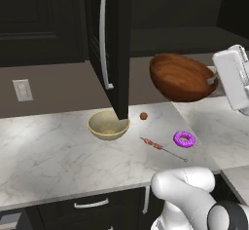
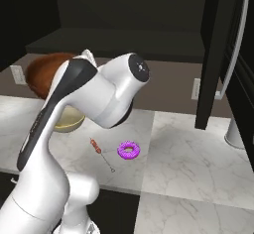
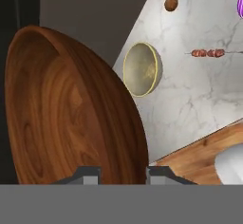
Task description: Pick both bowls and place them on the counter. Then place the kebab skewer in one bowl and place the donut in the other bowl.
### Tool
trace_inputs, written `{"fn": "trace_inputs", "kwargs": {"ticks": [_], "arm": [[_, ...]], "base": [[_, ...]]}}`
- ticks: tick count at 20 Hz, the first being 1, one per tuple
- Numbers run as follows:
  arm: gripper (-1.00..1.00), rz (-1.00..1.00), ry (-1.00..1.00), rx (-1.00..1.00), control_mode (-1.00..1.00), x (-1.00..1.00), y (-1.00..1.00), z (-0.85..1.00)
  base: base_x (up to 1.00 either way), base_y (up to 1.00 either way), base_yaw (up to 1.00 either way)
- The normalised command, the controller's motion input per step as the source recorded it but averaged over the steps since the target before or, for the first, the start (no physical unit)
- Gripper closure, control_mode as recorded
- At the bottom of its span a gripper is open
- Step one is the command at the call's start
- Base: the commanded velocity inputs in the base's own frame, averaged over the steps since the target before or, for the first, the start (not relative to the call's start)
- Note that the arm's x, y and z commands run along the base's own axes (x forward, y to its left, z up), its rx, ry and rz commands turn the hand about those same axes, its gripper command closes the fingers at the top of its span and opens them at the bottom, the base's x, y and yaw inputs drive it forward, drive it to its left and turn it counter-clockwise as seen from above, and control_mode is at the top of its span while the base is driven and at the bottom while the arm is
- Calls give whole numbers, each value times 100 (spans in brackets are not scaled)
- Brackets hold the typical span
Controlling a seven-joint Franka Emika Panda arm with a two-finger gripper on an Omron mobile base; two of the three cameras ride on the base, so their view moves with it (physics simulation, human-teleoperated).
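Left base view: brown bowl aloft, fingers pinching its rim.
Cream bowl already on the counter; kebab skewer and donut lie right of it, unbowled.

Glossy white rounded arm with a black side panel, dark joint rings, a boxy white hand
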Motion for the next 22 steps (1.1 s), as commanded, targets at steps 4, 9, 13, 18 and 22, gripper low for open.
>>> {"fn": "trace_inputs", "kwargs": {"ticks": [4, 9, 13, 18, 22], "arm": [[100, 25, 14, 0, -100, 0, 34, -51], [100, 24, 19, -1, -100, 7, 35, -53], [100, 25, 17, -3, -100, 8, 40, -56], [100, 18, 10, -2, -100, 16, 45, -57], [100, 3, 3, -1, -100, 15, 42, -46]], "base": [[0, 0, 0], [0, 0, 0], [0, 0, 0], [0, 0, 0], [0, 0, 0]]}}
